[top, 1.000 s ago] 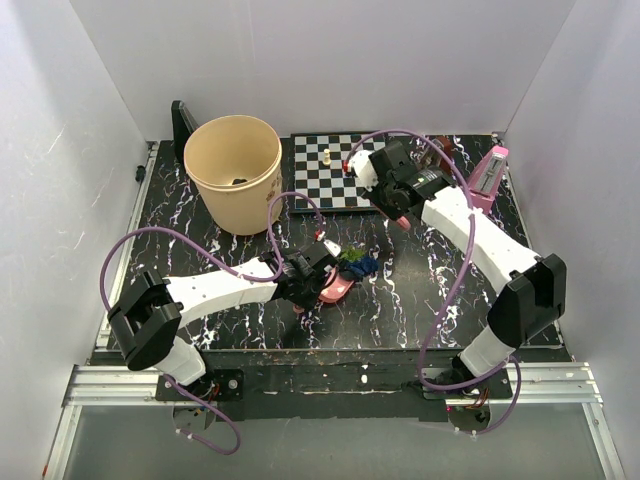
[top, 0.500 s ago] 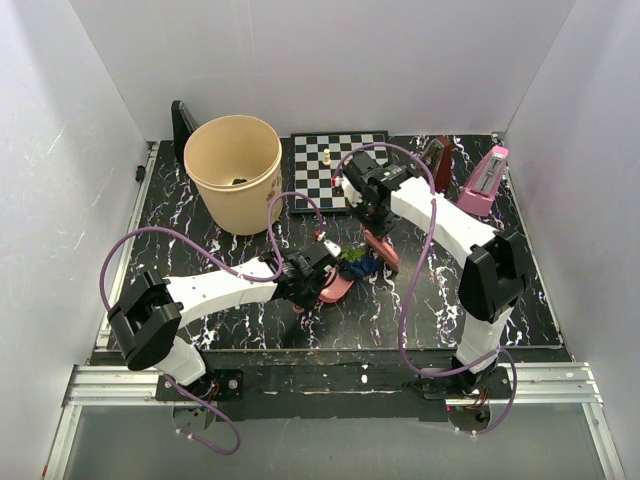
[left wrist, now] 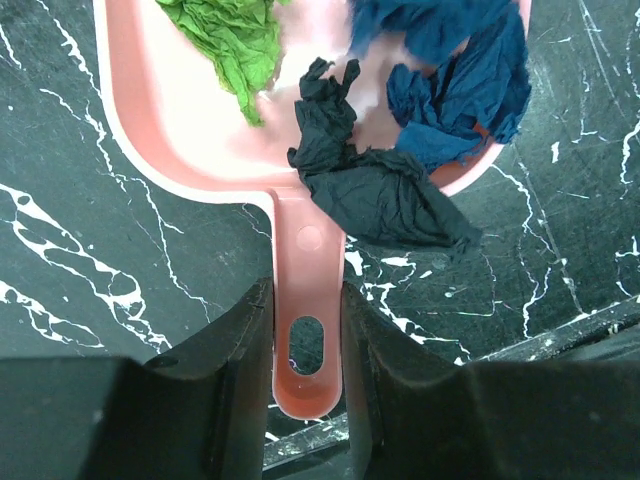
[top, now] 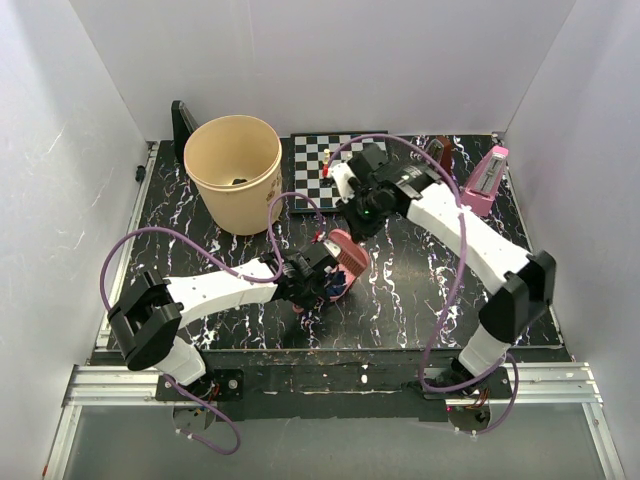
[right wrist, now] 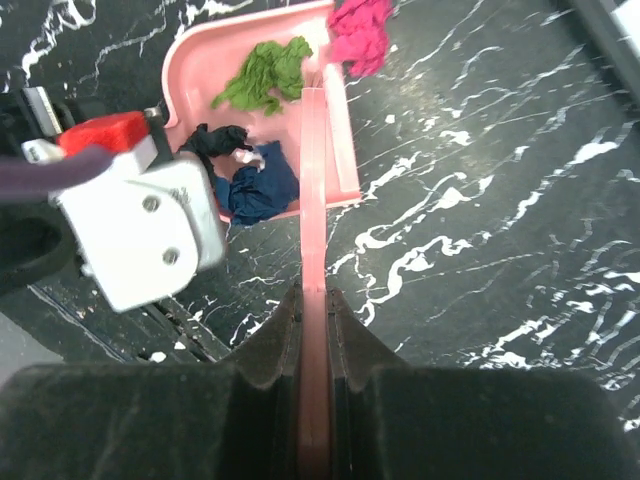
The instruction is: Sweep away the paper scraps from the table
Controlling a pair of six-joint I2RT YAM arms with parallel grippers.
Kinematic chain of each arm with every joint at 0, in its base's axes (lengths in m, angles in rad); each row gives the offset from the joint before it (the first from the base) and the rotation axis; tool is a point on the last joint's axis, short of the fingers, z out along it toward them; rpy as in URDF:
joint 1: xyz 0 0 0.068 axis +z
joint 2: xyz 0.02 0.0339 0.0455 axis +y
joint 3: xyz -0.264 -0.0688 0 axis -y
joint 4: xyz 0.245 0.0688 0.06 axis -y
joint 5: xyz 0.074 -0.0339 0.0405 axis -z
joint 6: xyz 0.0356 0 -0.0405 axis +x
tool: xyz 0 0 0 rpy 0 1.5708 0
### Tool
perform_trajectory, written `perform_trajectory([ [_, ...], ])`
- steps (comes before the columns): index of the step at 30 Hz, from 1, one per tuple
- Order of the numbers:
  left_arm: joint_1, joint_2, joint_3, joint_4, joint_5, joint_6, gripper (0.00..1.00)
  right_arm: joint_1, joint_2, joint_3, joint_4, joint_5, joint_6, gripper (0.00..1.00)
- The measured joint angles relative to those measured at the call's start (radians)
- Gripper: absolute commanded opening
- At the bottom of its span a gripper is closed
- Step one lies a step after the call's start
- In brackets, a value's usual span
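Paper scraps point(left wrist: 400, 120): green, black and blue wads lie in the pink dustpan point(left wrist: 200, 130), one magenta wad point(right wrist: 360, 35) at its lip. Light, soft (likely to roll), best pushed, not pinched. Left gripper point(left wrist: 307, 350) is clamped on the pan handle, right gripper point(right wrist: 313, 330) on the brush point(right wrist: 313, 200)

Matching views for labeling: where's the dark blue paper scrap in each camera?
Top external: dark blue scrap, a sliver at centre beside the brush.
Left wrist: upper right, in the dustpan.
Right wrist: left of centre, in the dustpan.
Shared landmark: the pink dustpan.
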Motion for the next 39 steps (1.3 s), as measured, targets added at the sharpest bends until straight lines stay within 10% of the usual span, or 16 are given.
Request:
perform_trajectory([
  [9, -0.01, -0.009, -0.072, 0.06, -0.019, -0.031, 0.0, -0.042, -0.148, -0.074, 0.106, 0.148, -0.04, 0.01],
  [23, -0.01, -0.053, -0.08, 0.046, 0.01, -0.128, 0.0, 0.054, 0.104, -0.174, 0.514, 0.351, -0.477, 0.01],
  [39, -0.013, -0.069, -0.108, 0.048, -0.037, -0.121, 0.0, 0.109, -0.159, -0.359, 0.411, 0.096, -0.563, 0.01],
])
